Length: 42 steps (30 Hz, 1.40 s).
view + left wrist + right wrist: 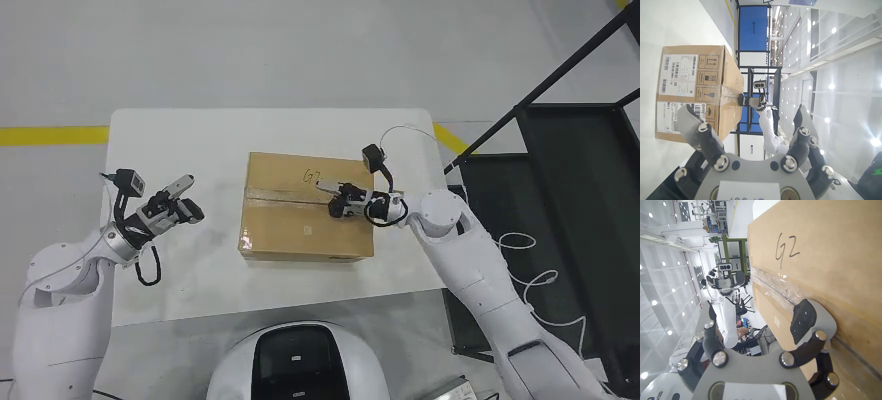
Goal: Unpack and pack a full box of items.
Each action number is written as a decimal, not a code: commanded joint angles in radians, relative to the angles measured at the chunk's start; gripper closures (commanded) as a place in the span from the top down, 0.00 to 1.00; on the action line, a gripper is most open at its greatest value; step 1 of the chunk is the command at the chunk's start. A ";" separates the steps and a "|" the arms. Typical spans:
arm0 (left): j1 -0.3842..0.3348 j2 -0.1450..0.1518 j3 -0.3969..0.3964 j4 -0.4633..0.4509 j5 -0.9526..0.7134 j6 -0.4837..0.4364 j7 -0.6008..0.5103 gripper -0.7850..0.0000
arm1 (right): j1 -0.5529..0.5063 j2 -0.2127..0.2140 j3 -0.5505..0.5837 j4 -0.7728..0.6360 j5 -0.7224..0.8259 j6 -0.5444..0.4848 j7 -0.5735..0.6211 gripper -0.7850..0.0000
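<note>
Your right gripper [336,199], jaws spread, sits on cardboard box [290,172] at tape seam [285,199]; seam runs toward left gripper [190,198], also agape, well apart.

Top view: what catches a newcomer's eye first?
The closed cardboard box sits in the middle of the white table, its top seam sealed with clear tape. The right gripper is open over the box top, one finger against that tape. The left gripper hangs open above the table, off the box's labelled side.
</note>
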<state>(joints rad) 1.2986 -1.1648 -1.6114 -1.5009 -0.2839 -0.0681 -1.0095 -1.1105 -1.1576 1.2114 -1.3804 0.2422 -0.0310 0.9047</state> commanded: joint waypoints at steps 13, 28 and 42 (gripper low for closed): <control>-0.035 0.001 0.051 0.068 -0.028 -0.019 0.083 1.00 | -0.220 0.052 0.290 -0.072 0.104 -0.061 -0.041 1.00; -0.012 0.001 0.029 0.038 -0.098 -0.003 0.269 1.00 | -0.322 0.062 0.402 -0.136 0.130 -0.156 -0.143 1.00; 0.007 0.007 -0.011 0.031 -0.127 0.034 0.351 1.00 | -0.322 0.062 0.402 -0.136 0.130 -0.156 -0.143 1.00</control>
<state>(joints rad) 1.2994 -1.1597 -1.6169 -1.4689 -0.4100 -0.0323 -0.6499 -1.4324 -1.0953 1.6131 -1.5167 0.3722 -0.1869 0.7620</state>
